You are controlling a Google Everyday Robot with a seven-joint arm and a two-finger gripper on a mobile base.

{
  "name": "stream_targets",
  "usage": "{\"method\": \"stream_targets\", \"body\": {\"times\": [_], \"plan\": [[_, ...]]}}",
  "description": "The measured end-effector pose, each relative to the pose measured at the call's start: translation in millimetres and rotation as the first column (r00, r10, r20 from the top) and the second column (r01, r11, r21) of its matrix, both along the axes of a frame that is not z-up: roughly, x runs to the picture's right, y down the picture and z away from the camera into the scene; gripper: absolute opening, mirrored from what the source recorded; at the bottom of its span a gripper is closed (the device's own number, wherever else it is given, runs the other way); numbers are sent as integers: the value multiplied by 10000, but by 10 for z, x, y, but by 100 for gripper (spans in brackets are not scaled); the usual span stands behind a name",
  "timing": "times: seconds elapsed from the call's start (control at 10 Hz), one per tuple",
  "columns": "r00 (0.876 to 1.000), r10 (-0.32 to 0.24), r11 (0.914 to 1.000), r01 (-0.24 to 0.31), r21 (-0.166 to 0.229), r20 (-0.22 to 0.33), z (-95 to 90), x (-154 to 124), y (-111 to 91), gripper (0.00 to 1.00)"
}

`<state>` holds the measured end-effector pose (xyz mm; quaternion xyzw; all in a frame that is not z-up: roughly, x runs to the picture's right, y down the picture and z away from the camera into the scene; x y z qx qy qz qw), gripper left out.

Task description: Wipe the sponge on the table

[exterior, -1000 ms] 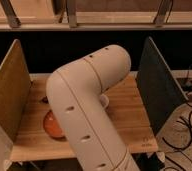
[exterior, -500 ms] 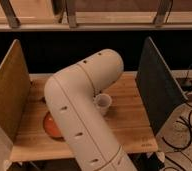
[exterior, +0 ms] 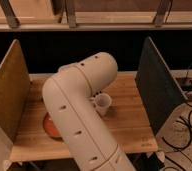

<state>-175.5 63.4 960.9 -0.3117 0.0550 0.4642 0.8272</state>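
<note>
Wooden butcher-block table (exterior: 131,127), pale narrow strips, fills the middle of my view. I cannot see the sponge; the arm (exterior: 74,112) covers the part of the table where it would lie. This thick cream arm rises from the bottom edge and bends over the table's centre. The gripper is hidden behind the arm's upper bend; its jaws are pressed together, and I cannot tell whether they hold anything. A small white cup (exterior: 103,103) stands just right of the arm. An orange pan (exterior: 49,128) peeks out at the arm's left. A tan panel (exterior: 6,92) stands further left of the arm, a dark panel (exterior: 156,87) well to its right.
</note>
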Motion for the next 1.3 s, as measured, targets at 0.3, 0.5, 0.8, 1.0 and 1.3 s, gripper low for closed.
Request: {"method": "stream_targets", "body": {"times": [0.3, 0.5, 0.8, 1.0, 1.3], "plan": [[9995, -314, 9980, 309, -548, -73, -272, 278, 292, 0], [9964, -420, 9969, 369, -702, -731, -287, 588, 289, 0], [9938, -691, 9972, 663, -344, -866, -133, 476, 8, 0], [9928, -1044, 9944, 1032, -232, -588, 0, 230, -83, 0], [9906, -1366, 9905, 1365, -175, -39, 142, -88, -145, 0]]}}
